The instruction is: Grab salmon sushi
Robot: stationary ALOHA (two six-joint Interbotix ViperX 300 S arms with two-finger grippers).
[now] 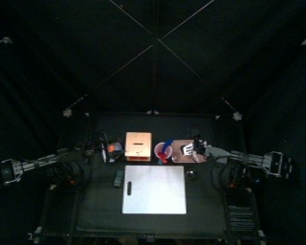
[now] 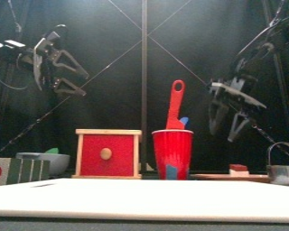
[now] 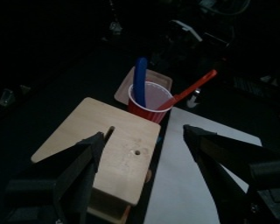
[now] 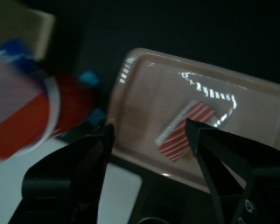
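The salmon sushi (image 4: 191,115), a small orange-pink piece with white stripes, lies on a shiny tan tray (image 4: 241,92) in the right wrist view. My right gripper (image 4: 150,131) hangs open well above the tray, one jaw at the sushi's edge in the wrist view, nothing between the jaws. From above, the right gripper (image 1: 201,148) sits over the tray (image 1: 184,151) beside the red cup (image 1: 163,150). My left gripper (image 3: 145,136) is open and empty, held high over the wooden box (image 3: 101,140); in the front view the left gripper (image 2: 57,59) hangs at the upper left.
The red cup (image 2: 172,153) holds a red spatula (image 2: 176,101) and a blue utensil. A wooden box with a red front (image 2: 108,153) stands left of it. A white board (image 1: 156,189) lies in front, a handle slot near its left edge. A metal cup (image 2: 284,168) stands far right.
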